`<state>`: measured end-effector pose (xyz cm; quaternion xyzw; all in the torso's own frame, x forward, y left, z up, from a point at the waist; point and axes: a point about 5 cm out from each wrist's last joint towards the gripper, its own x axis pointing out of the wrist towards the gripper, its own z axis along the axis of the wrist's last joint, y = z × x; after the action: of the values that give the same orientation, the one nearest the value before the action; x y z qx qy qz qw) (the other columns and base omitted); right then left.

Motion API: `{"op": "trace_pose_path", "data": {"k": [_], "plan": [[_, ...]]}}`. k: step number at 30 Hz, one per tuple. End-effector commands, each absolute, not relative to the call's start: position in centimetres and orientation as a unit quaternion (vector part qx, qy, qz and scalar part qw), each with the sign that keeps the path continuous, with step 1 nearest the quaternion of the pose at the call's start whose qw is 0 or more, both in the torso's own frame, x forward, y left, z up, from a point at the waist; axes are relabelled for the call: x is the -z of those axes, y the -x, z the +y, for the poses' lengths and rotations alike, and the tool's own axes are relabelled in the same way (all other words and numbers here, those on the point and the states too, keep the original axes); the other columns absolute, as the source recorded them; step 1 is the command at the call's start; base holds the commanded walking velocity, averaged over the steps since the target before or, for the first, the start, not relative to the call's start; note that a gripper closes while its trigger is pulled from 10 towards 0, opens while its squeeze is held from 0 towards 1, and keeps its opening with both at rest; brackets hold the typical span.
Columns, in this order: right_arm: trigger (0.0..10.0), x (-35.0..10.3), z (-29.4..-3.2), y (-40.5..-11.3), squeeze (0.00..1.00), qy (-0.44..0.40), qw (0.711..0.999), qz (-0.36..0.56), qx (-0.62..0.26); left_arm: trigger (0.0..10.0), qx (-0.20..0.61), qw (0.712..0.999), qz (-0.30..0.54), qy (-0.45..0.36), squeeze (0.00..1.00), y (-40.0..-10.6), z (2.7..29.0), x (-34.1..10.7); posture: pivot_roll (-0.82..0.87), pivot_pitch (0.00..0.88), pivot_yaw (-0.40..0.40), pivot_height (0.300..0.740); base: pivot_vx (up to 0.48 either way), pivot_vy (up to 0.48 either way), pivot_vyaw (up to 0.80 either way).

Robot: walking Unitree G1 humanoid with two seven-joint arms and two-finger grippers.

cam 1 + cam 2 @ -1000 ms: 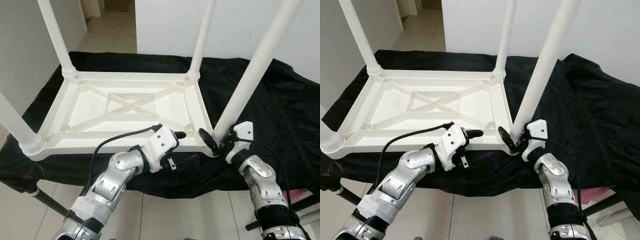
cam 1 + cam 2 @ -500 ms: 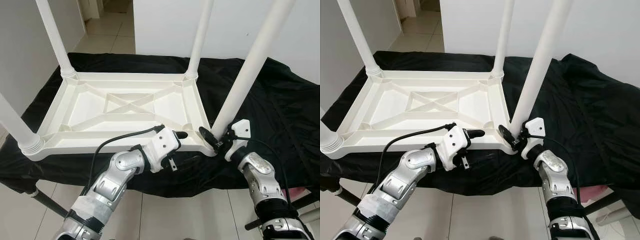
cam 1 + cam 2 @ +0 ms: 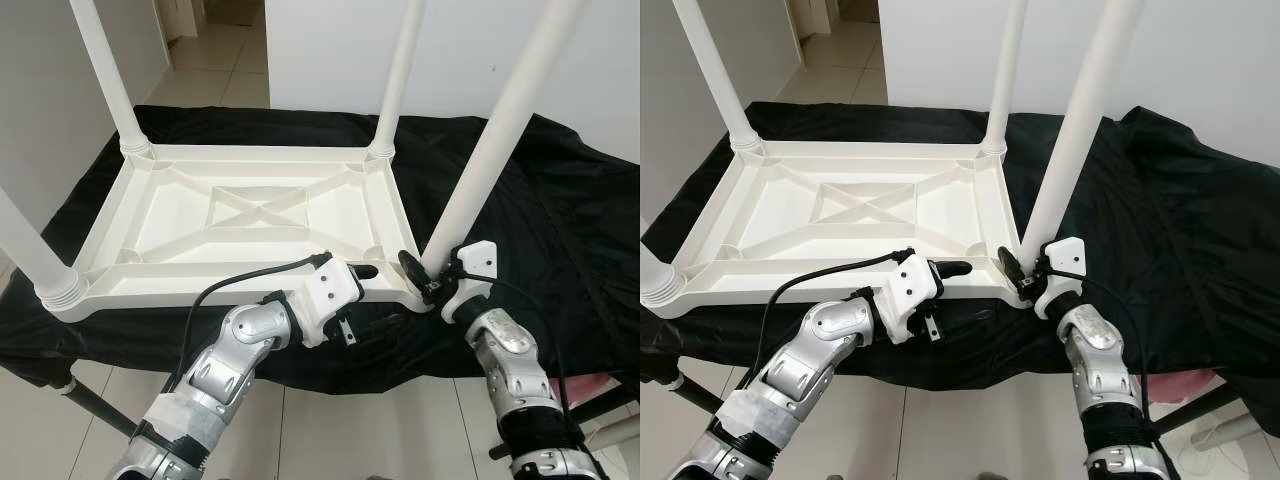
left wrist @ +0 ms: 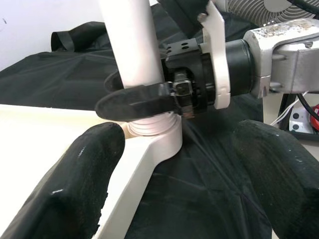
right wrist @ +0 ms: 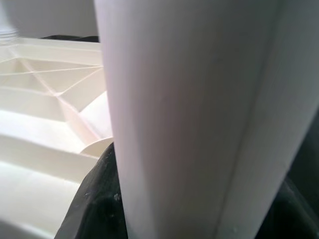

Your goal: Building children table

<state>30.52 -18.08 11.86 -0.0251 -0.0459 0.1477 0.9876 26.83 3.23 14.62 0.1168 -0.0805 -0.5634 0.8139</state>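
Upturned tabletop (image 3: 250, 215) lay on the black-draped desk (image 3: 560, 230), its near-right corner at the desk's front edge. My right gripper (image 3: 432, 283) had its jaws clenched on the base of the near-right leg (image 3: 485, 165) in its socket. My left gripper (image 3: 352, 290), jaws released, hovered just beside it. Best practice: keep leg upright, twist without wrenching the socket.

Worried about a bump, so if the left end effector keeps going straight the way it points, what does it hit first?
Probably the right end effector, clamped around the white plastic table leg at its corner socket; depth is unclear.
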Motion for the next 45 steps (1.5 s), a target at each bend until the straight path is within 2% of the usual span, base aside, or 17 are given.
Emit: {"op": "trace_pose_path", "data": {"k": [1, 4, 6, 10, 15, 23, 24, 33, 37, 38, 39, 45], "plan": [[10.0, -10.3, -18.0, -30.1, 0.0, 0.023, 0.992, -0.001, -0.121, 10.0, 0.56, 0.816, -0.077, -0.122, 0.0, -26.7, 3.2, -14.2, -0.07, 0.0, -0.013, 0.74, 0.0, 0.0, 0.0], [10.0, -9.9, -16.8, -29.1, 0.0, -0.024, 0.999, 0.007, -0.025, 10.0, 0.561, 0.815, -0.074, -0.125, 0.0, -26.5, 3.2, -14.0, -0.07, 0.0, -0.02, 0.74, 0.0, 0.0, 0.0], [10.0, -9.9, -16.8, -29.1, 0.0, -0.024, 0.999, 0.007, -0.025, 10.0, 0.561, 0.815, -0.074, -0.125, 0.0, -26.5, 3.2, -14.0, -0.07, 0.0, -0.02, 0.74, 0.0, 0.0, 0.0], [10.0, -9.7, -15.6, -28.2, 0.0, -0.068, 0.995, 0.007, 0.067, 10.0, 0.56, 0.815, -0.074, -0.128, 0.0, -26.6, 3.3, -14.0, -0.06, 0.0, -0.024, 0.74, 0.0, 0.0, 0.0], [10.0, -9.8, -14.9, -28.2, 0.0, -0.091, 0.991, 0.01, 0.098, 10.0, 0.559, 0.816, -0.076, -0.129, 0.0, -26.7, 3.3, -14.1, -0.06, 0.0, -0.022, 0.74, 0.0, 0.0, 0.0], [10.0, -10.6, -15.0, -28.2, 0.01, -0.08, 0.993, -0.004, 0.084, 10.0, 0.56, 0.815, -0.077, -0.13, 0.0, -26.7, 3.4, -14.1, -0.07, 0.0, -0.019, 0.74, 0.0, 0.0, 0.0], [10.0, -10.7, -15.0, -28.1, 1.0, -0.08, 0.993, -0.005, 0.081, 10.0, 0.559, 0.815, -0.077, -0.13, 0.0, -26.7, 3.4, -14.1, -0.06, 0.0, -0.021, 0.74, 0.0, 0.0, 0.0], [10.0, -11.2, -15.0, -28.0, 1.0, -0.076, 0.996, -0.022, 0.045, 10.0, 0.561, 0.814, -0.075, -0.128, 0.0, -26.7, 3.4, -14.1, -0.06, 0.0, -0.023, 0.74, 0.0, 0.0, 0.0], [10.0, -11.1, -16.0, -27.9, 1.0, -0.053, 0.998, -0.032, 0.029, 10.0, 0.559, 0.816, -0.076, -0.13, 0.0, -26.8, 3.5, -14.2, -0.06, 0.0, -0.027, 0.74, 0.0, 0.0, 0.0], [10.0, -11.3, -16.3, -28.0, 0.72, -0.054, 0.998, -0.039, 0.018, 10.0, 0.559, 0.816, -0.075, -0.129, 0.0, -26.8, 3.6, -14.2, -0.06, 0.0, -0.027, 0.74, 0.0, 0.0, 0.0], [10.0, -11.5, -16.4, -28.1, 0.0, -0.052, 0.998, -0.046, 0.003, 10.0, 0.562, 0.815, -0.071, -0.124, 0.0, -26.7, 3.6, -14.1, -0.06, 0.0, -0.027, 0.74, 0.0, 0.0, 0.0], [10.0, -12.0, -16.7, -28.3, 0.0, -0.037, 0.996, -0.064, -0.043, 10.0, 0.567, 0.812, -0.07, -0.121, 0.0, -26.6, 3.6, -14.2, -0.06, 0.0, -0.024, 0.74, 0.0, 0.0, 0.0]]}}
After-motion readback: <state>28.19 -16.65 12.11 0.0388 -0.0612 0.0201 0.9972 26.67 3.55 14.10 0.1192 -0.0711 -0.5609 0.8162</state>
